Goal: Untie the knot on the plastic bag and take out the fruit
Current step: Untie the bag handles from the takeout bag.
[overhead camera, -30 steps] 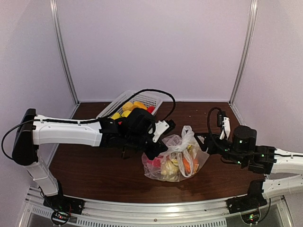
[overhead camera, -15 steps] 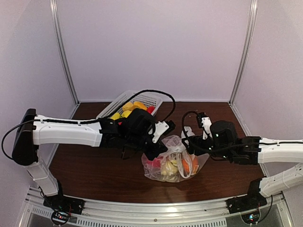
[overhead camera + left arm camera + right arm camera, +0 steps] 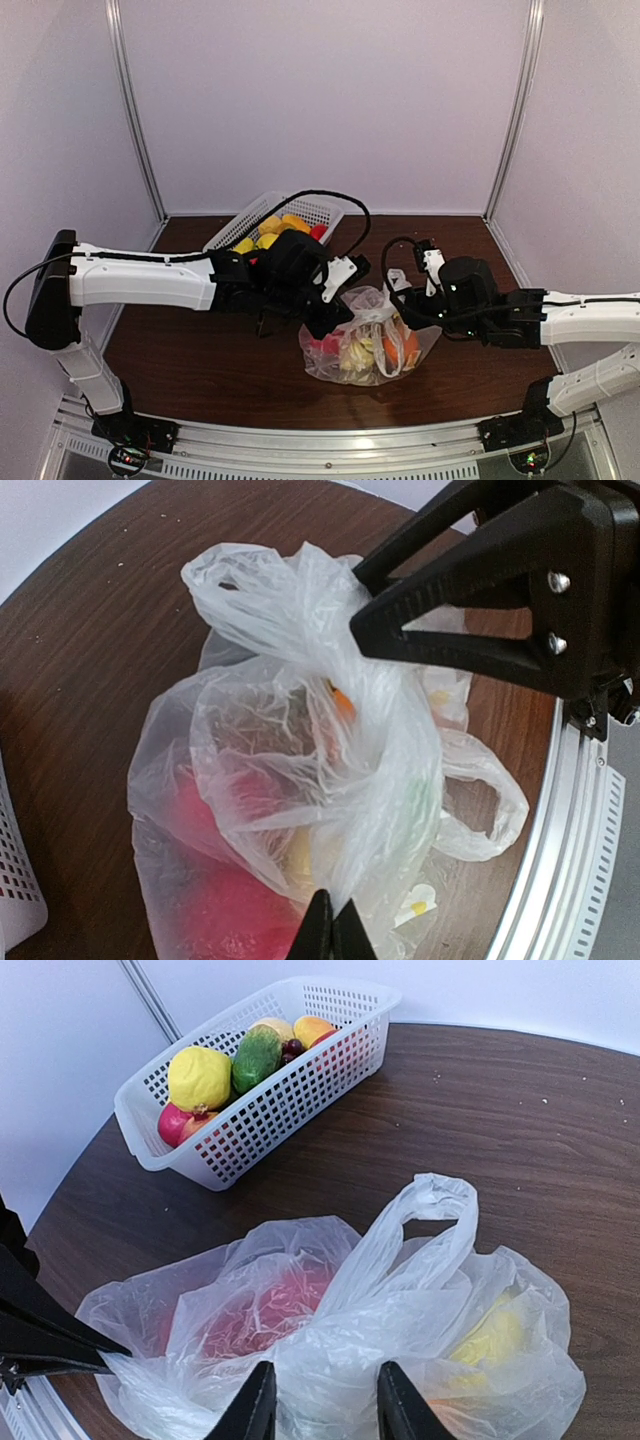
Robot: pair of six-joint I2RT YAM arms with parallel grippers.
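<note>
Item: the plastic bag (image 3: 400, 1330), lying on the table (image 3: 520, 1110) directly beneath both hands.
Left hand (image 3: 330, 935): clenched, pinching a drawn-out point of the bag's film at its fingertips.
Right hand (image 3: 325, 1370): released, fingers standing apart and straddling a bulge of film; no pinch showing.
Knot: not clearly picked out; a handle loop (image 3: 430, 1215) is standing up just beyond the right hand's fingertips.
Fruit: sitting inside the bag below the hands; a red piece (image 3: 265, 1310) and a yellow piece (image 3: 495, 1335) are showing through the film.
Basket (image 3: 300, 1100): white lattice, lying well beyond the right hand, holding other fruit.
Step in hand: judged to be taking a two-handed hold for untying; nothing is out.
Next move: calling for the right hand to close on film near the loop's root, then to pull against the left hand's pinch.
</note>
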